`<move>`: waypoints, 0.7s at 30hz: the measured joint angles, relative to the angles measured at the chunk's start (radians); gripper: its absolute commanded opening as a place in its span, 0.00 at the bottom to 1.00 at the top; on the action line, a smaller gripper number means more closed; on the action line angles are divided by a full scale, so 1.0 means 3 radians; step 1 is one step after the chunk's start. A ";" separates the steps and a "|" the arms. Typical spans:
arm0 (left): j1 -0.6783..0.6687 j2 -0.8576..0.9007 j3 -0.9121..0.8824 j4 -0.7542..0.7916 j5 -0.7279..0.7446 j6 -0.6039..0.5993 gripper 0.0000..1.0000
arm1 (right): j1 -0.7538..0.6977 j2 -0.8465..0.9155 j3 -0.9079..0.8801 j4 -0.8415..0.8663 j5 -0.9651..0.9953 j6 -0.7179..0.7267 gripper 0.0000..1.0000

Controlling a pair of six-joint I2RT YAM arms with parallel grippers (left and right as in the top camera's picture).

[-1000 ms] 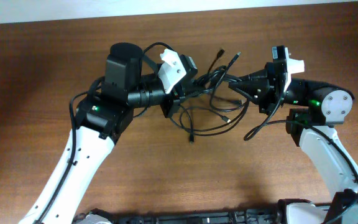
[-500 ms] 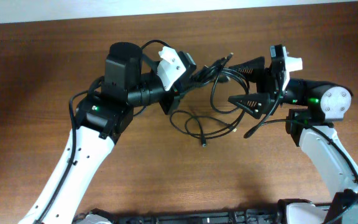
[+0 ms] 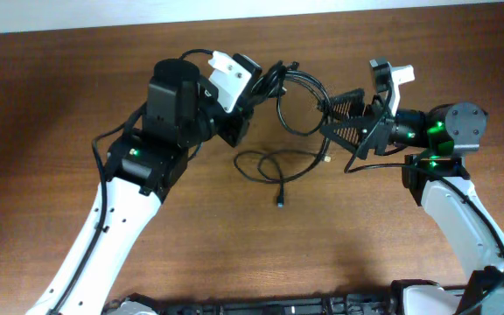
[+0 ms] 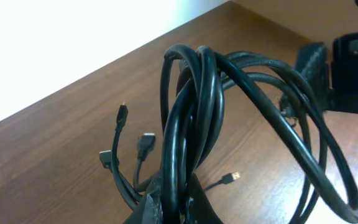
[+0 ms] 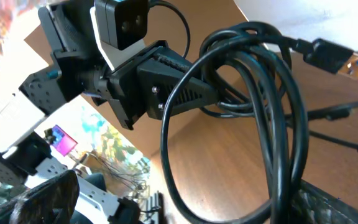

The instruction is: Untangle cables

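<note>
Your left gripper (image 3: 261, 80) was clamped on the cables (image 3: 297, 103), holding the bundle raised above the table (image 3: 59, 105); your right gripper (image 3: 338, 121) stood wide apart just beside the loop; loose ends trailed on the wood.

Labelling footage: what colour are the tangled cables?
The cables are black, clearest in the left wrist view.

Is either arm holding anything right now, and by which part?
The left gripper is shut on the cables, pinching a bunch of gathered loops. The right gripper has its jaws open, gripping nothing.
</note>
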 measured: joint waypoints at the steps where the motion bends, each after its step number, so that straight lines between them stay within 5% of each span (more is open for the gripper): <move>1: 0.0000 0.0000 0.0000 0.0008 -0.0025 -0.0003 0.00 | 0.0000 0.0000 0.0000 0.0001 0.0008 0.0031 0.98; 8: 0.0000 0.0000 0.0000 0.0046 -0.0065 -0.0004 0.00 | 0.0000 0.0000 0.0000 -0.0048 0.0094 0.0117 0.98; 14: 0.0000 0.0000 0.0000 0.0071 -0.0064 0.0089 0.00 | -0.0104 0.0003 0.0010 -0.1111 0.0623 0.0151 0.98; 21: 0.0000 0.0000 0.0000 0.0295 0.0131 0.0360 0.00 | -0.0135 0.0003 0.0010 -0.1213 0.0942 0.0109 0.99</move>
